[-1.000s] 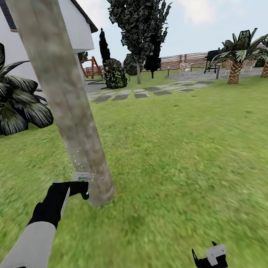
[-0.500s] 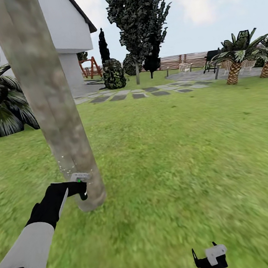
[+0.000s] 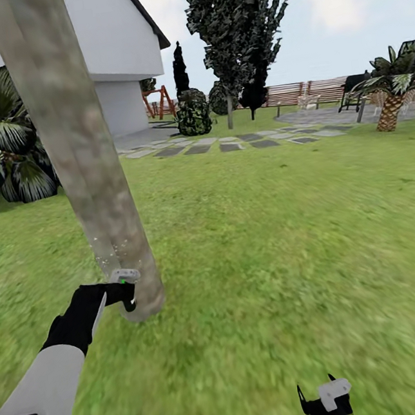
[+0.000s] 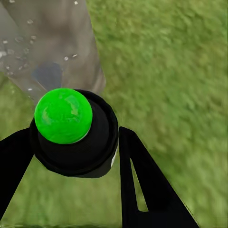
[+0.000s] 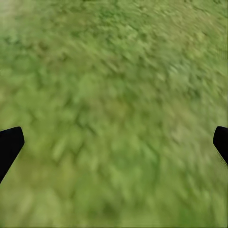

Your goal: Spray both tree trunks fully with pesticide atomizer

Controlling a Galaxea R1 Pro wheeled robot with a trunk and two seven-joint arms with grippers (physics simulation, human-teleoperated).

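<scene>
A thick, leaning pale grey-brown tree trunk point(image 3: 77, 152) rises from the lawn at the left of the head view. My left gripper point(image 3: 129, 290) is held at its base, shut on the pesticide atomizer point(image 3: 124, 277), whose green top is right by the bark. In the left wrist view the atomizer point(image 4: 71, 128) is a black body with a bright green ball cap, clamped between my two black fingers point(image 4: 142, 185), with the trunk point(image 4: 52, 42) right behind it. Tiny whitish specks of pesticide point(image 3: 109, 249) float on the lower bark. My right gripper point(image 3: 326, 404) hangs open low over the grass.
A white house point(image 3: 117, 56) and a large dark-leaved plant point(image 3: 6, 154) stand behind the trunk. Grey stepping stones point(image 3: 226, 145), a dark cone-shaped tree point(image 3: 234, 29), a palm point(image 3: 392, 100) and a slatted fence point(image 3: 310, 91) lie far ahead. Open lawn point(image 3: 289, 236) spreads to the right.
The whole view has swung, so the house and far trees sit further right and the trunk's base further left than a second ago. My left gripper stays at the trunk base with the atomizer.
</scene>
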